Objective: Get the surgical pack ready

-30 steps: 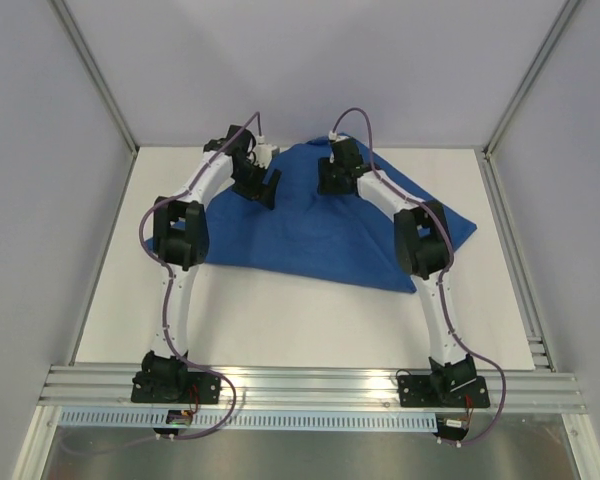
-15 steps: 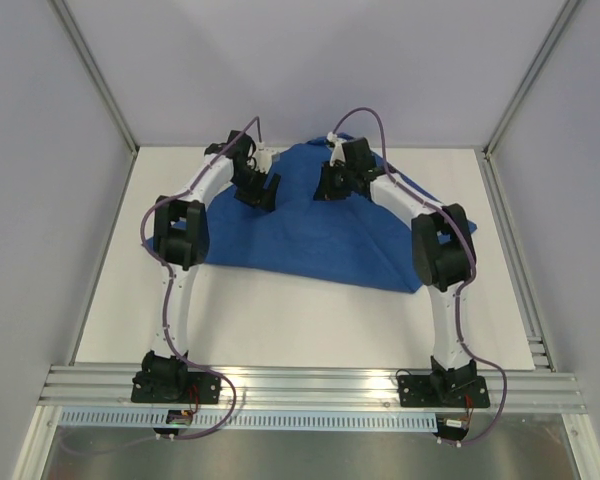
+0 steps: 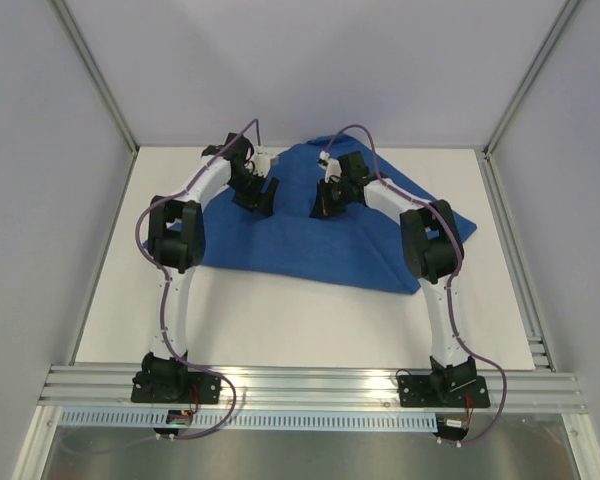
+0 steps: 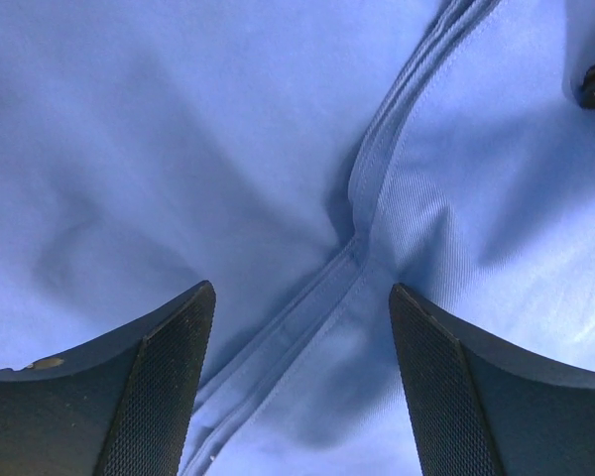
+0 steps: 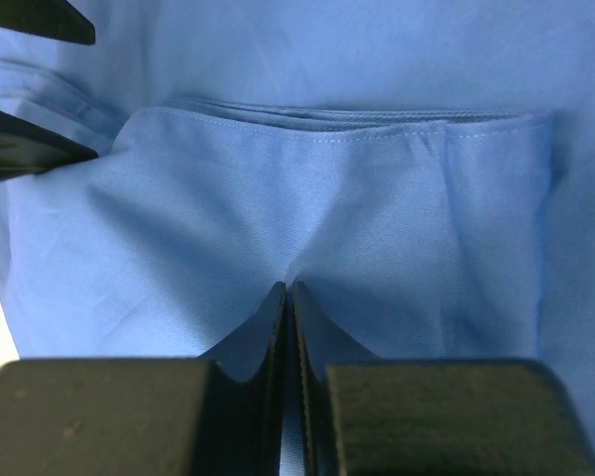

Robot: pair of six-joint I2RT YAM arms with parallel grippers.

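We see the blue drape (image 3: 310, 245) spread on the white tabletop (image 3: 280, 320), covering its middle and far part. One corner runs out toward the right edge and another points at the far wall. Both arms rise from their bases at the near aluminium rail (image 3: 310, 385) and bend inward over the far half of the cloth.

The left pincer (image 4: 302, 297) hangs close over the drape with its two fingers (image 4: 164, 387) spread wide. Between them a stitched hem (image 4: 372, 169) runs on a slant, from lower left to upper right in the left wrist view, and the cloth sinks into soft creases on either side of it. We cannot tell whether the fingertips touch the fabric.

The right pincer (image 5: 288, 290) sits near it, to its right. Its fingers are pressed together, pinching a small ridge of the drape at their tips, and creases fan out from that spot. Just beyond the pinch lies a folded flap (image 5: 337, 178) of the same cloth, flat, its stitched edge on the side away from the camera.

The left pincer's dark fingertips show at the upper left of the right wrist view. The two pincers are near each other but apart.
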